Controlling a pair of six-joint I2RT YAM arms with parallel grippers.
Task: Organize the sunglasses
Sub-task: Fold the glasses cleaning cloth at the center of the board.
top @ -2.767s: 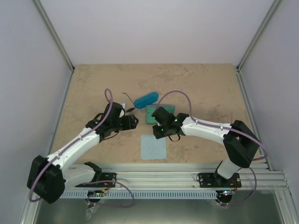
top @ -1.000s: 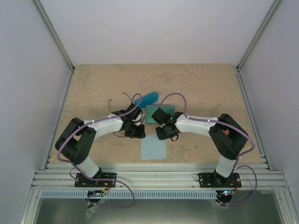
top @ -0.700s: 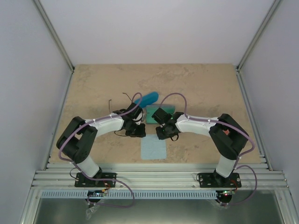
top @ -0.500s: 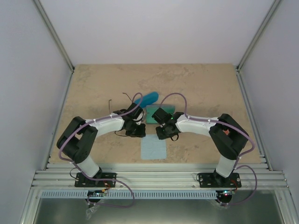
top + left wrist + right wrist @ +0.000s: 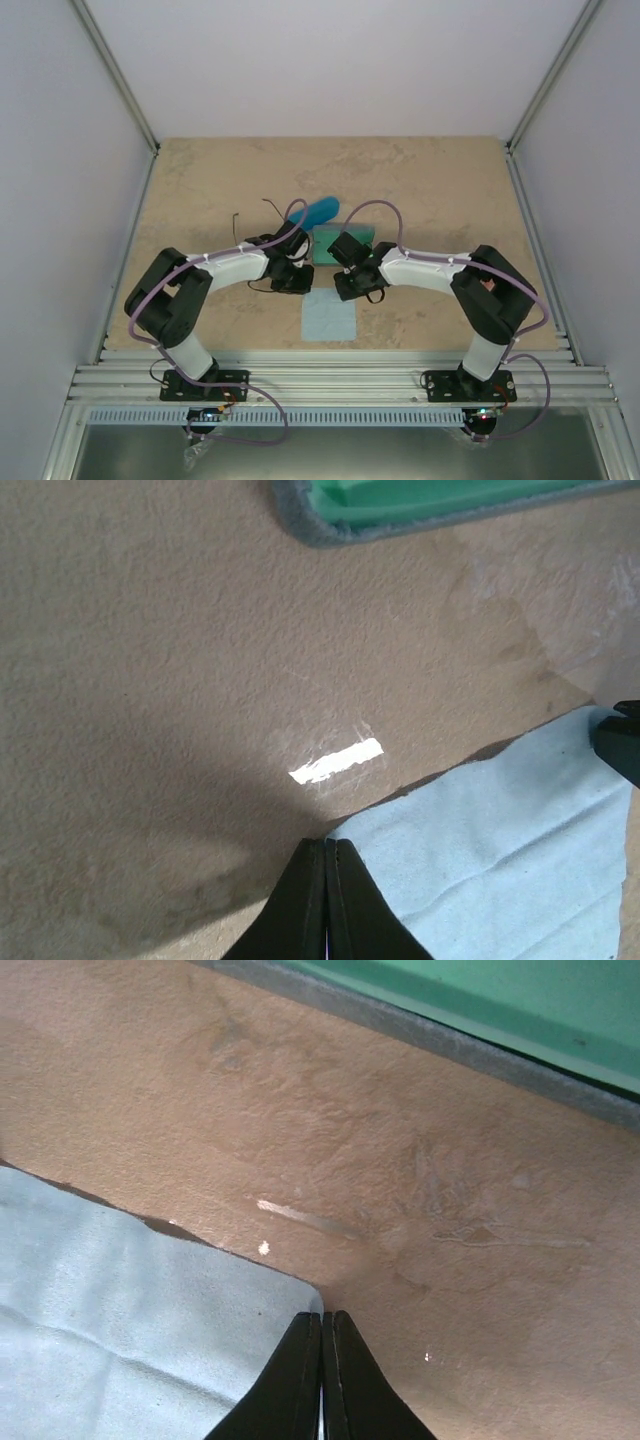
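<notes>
Now, left pincer [image 5: 325, 842]: closed tight on 10 o'clock corner of cloth [image 5: 500, 860]
right pincer [image 5: 322, 1316]: closed tight on its 2 o'clock corner
sunglasses [image 5: 268, 205]: wire pair on counter [image 5: 450, 190], 11 o'clock of cloth, partly hidden by the left arm

One pair of sunglasses [image 5: 270, 207], two cases [image 5: 318, 210] [image 5: 321, 246], one cloth [image 5: 328, 320].

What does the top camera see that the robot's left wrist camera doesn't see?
Only the top camera shows both whole arms and the blue oval case. Only the left wrist camera shows, close up, the left gripper with its fingers closed together right at a corner of the light blue cloth, plus a bright glare streak on the table. Both show the cloth, the green-lined case and the tan table.
</notes>
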